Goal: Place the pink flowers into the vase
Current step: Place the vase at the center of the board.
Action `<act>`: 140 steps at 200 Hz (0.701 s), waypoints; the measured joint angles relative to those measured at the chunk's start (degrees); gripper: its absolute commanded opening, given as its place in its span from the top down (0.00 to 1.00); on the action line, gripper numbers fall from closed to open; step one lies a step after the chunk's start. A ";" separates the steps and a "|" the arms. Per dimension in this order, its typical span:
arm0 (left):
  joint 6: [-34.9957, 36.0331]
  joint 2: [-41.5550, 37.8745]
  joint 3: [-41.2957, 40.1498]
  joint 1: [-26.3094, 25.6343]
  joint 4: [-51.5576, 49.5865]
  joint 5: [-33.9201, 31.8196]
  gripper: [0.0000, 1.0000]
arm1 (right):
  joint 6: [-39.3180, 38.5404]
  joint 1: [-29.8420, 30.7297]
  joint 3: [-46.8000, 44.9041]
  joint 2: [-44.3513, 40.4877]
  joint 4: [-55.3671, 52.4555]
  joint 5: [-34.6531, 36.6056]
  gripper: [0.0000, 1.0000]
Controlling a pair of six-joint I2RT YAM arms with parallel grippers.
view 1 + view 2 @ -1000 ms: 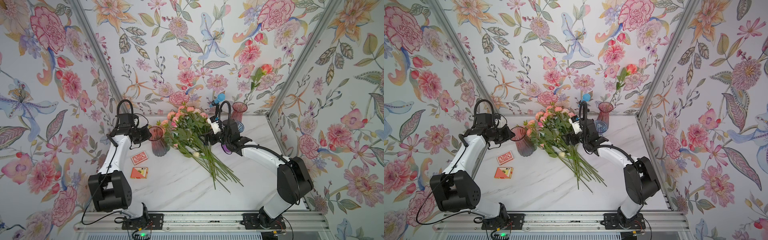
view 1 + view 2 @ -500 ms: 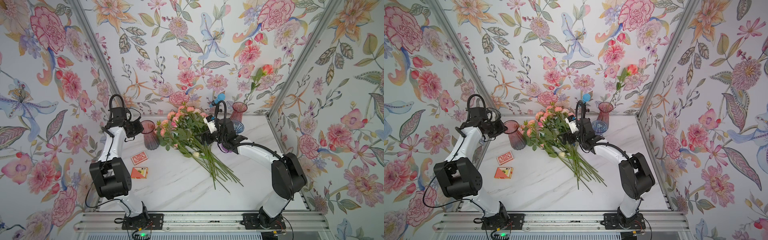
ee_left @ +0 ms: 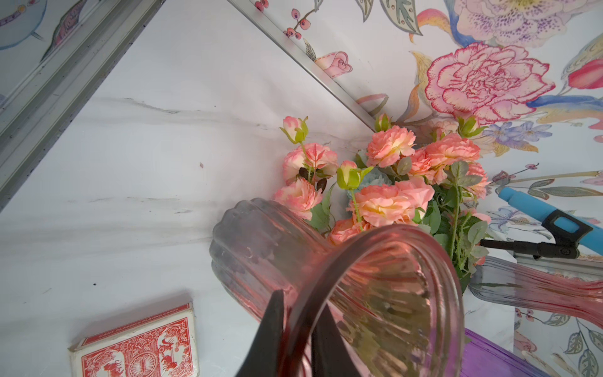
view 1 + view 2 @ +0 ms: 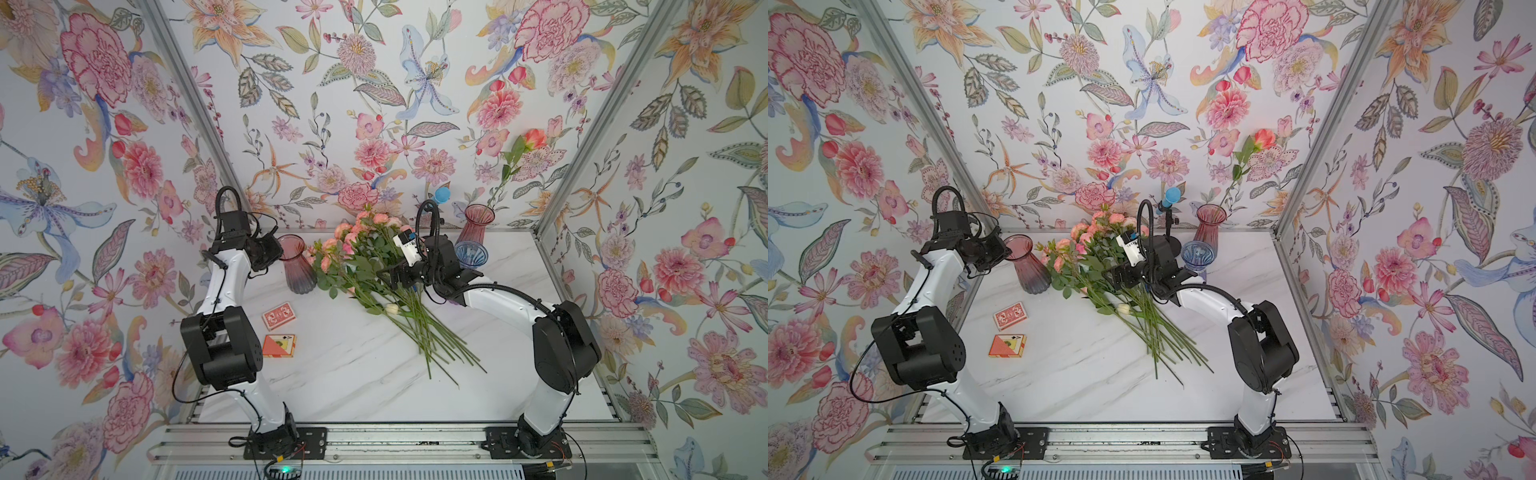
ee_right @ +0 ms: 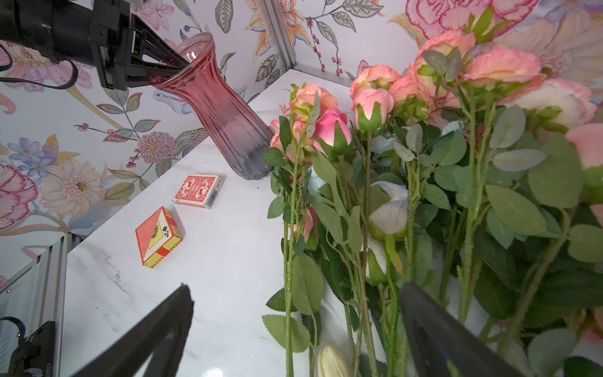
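Pink flowers [image 4: 357, 249] lie beside the empty vase [image 4: 297, 270], rim pinched by left gripper [image 3: 298, 306]; right gripper [image 5: 295, 289] gapes above them.

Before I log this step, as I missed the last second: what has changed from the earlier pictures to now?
The left gripper, shut on the rim of the pink vase, dragged it toward the robot's left, away from the pink flowers. The right gripper, open, moved in over their stems. The flowers themselves and the card packs stayed put.
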 measured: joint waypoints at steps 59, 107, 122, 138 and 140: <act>-2.08 3.41 2.93 0.59 3.04 -0.37 1.00 | 0.00 1.03 1.03 2.51 0.00 0.04 0.00; -2.49 4.52 4.00 0.59 3.91 -0.66 1.00 | 0.00 3.67 1.57 3.50 -0.20 0.02 0.01; -2.51 4.52 3.96 0.59 3.98 -0.68 1.00 | -0.02 4.04 2.75 3.87 -0.17 0.00 0.01; -2.62 4.20 3.34 0.59 4.48 -0.59 1.00 | -0.11 4.46 4.28 4.55 -0.15 0.00 0.01; -2.62 4.13 3.26 0.59 4.55 -0.61 1.00 | -0.11 4.50 4.42 4.63 -0.17 0.02 0.01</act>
